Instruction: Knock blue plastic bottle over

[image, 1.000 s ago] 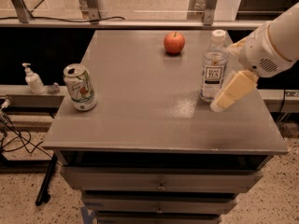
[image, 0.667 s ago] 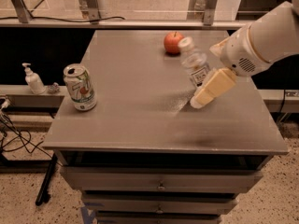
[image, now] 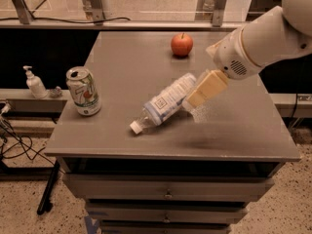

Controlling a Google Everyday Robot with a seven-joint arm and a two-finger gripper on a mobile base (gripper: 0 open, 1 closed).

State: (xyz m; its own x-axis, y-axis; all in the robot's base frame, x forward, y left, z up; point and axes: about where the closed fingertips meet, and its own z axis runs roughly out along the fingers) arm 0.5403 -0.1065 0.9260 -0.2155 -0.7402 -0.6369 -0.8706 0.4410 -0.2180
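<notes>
- My claw hangs low over the middle of the table, a little right of centre, slanting down toward the left from the end of my white arm.
- The claw is spread wide open; from this side it shows as one pale tan block.
- It is not pinching anything.
- The blue plastic bottle is down on its side near the middle of the table, lying at a slant.
- Its white cap points toward the front left, and its bottom end points back and right, toward my claw.
- The tip of the claw sits right against that bottom end; whether they actually touch I cannot tell.
- The bottle's white label with dark print faces up.
- A green-and-white soda can stands upright near the table's left edge, well apart from the bottle.
- A red apple rests toward the back of the table, behind the bottle and apart from it.
- A small white pump bottle stands on a lower ledge off to the left of the table.
- Below the tabletop are drawers.
</notes>
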